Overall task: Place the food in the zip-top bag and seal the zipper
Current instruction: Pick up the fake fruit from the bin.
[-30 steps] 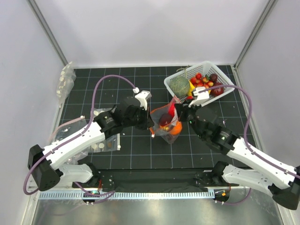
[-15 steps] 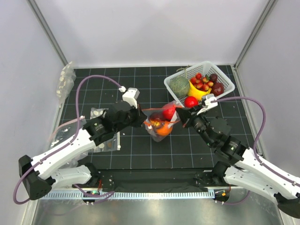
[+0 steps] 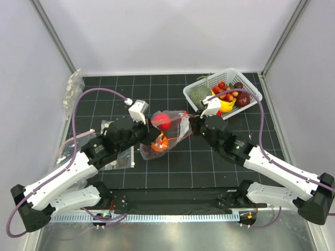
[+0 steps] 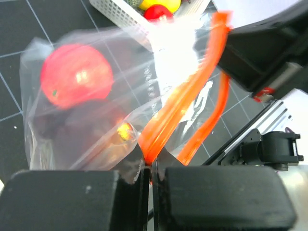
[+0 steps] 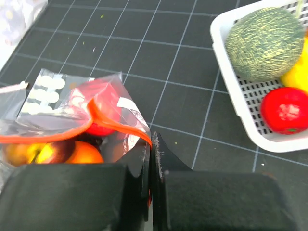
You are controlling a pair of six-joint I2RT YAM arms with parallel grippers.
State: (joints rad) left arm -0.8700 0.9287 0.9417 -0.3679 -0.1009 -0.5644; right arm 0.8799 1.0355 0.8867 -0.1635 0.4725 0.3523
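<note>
The bag (image 3: pixel 170 133) hangs stretched between the two pincers over the middle of the bench (image 3: pixel 157 94), left of and nearer than the basket (image 3: pixel 192 99). Whether its bottom touches the bench cannot be told.

The left pincer (image 4: pixel 151 175) is closed tight on the left end of the zipper (image 4: pixel 190 103), the orange strip pinched between its fingers with no gap showing. The right pincer (image 5: pixel 150 156) is closed just as tight on the other end of the strip, at the bag's right corner.

Between the two grips the zipper's halves stand apart. One runs thick and curved, the other thinner beside it, so the mouth is open.

Inside the bag a red ball (image 3: pixel 161 121) sits at the far side, against the clear wall. An orange ball (image 3: pixel 161 144) lies lower, towards the near-left corner. A darker fruit shows beside it in the right wrist view, too blurred to name.

The basket at far right holds a melon (image 5: pixel 264 43), a banana (image 3: pixel 226 105) and another red fruit (image 5: pixel 286 109). A disc bag (image 5: pixel 48 89) lies flat on the bench to the left of the held bag.
</note>
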